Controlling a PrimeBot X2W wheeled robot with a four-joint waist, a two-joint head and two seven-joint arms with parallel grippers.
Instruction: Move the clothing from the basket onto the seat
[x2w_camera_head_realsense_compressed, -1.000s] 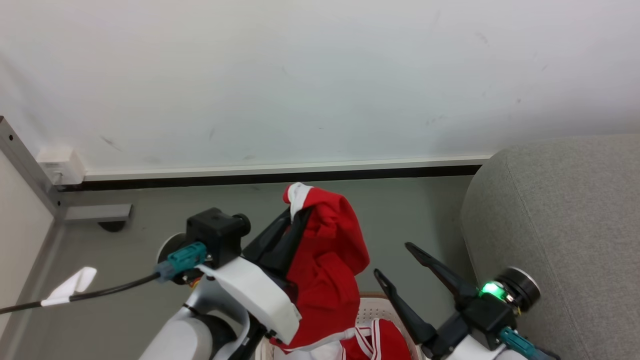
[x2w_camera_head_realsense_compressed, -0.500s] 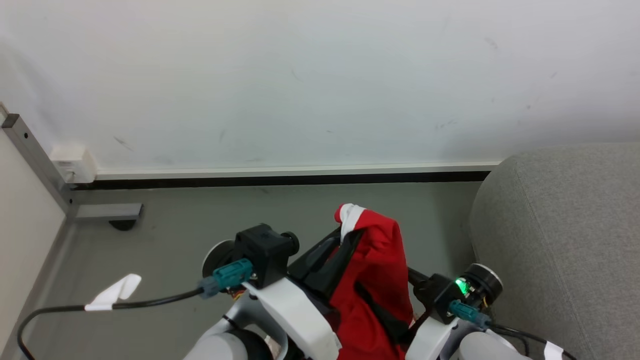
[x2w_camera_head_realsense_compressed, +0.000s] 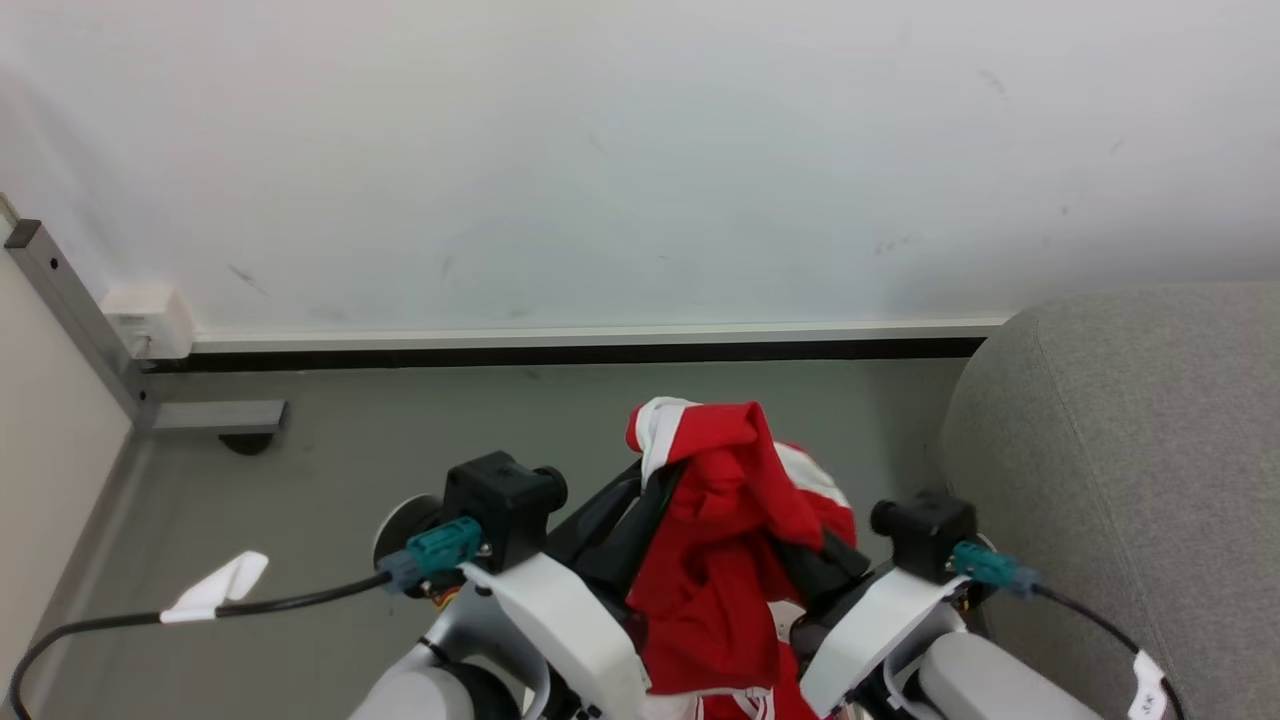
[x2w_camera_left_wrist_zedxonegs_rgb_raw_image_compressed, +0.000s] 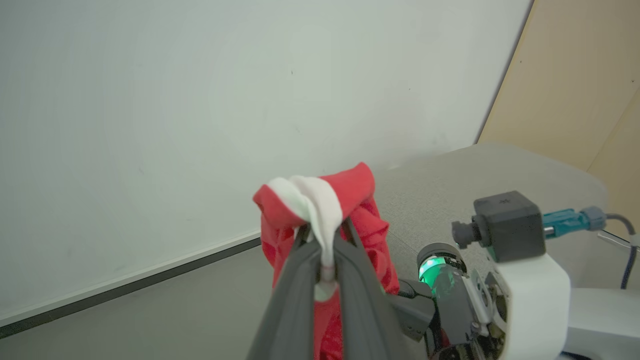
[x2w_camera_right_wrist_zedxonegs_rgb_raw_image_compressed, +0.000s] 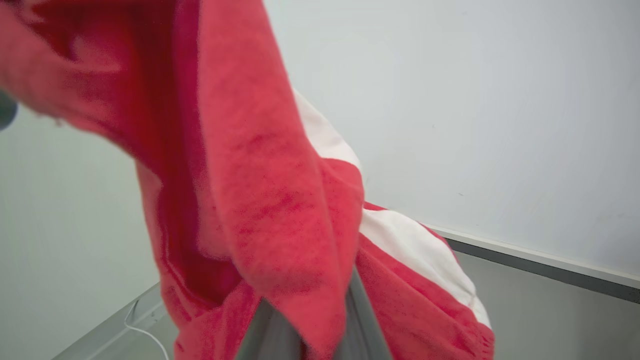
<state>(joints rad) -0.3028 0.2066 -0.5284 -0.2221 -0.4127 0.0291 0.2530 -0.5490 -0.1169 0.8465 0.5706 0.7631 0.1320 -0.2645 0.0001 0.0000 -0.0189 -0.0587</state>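
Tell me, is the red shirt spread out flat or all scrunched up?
Scrunched up. The red jersey hangs in bunched folds, its white trim pinched in the left gripper, the right gripper shut on another part.

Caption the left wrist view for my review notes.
Left gripper shut on a red sports jersey with white trim, grey fabric sofa behind.

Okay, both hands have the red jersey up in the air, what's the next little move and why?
Probably carry it right, toward the grey sofa. The left hand and right hand are both shut on the red jersey, held above the floor, and the sofa stands close on the right.
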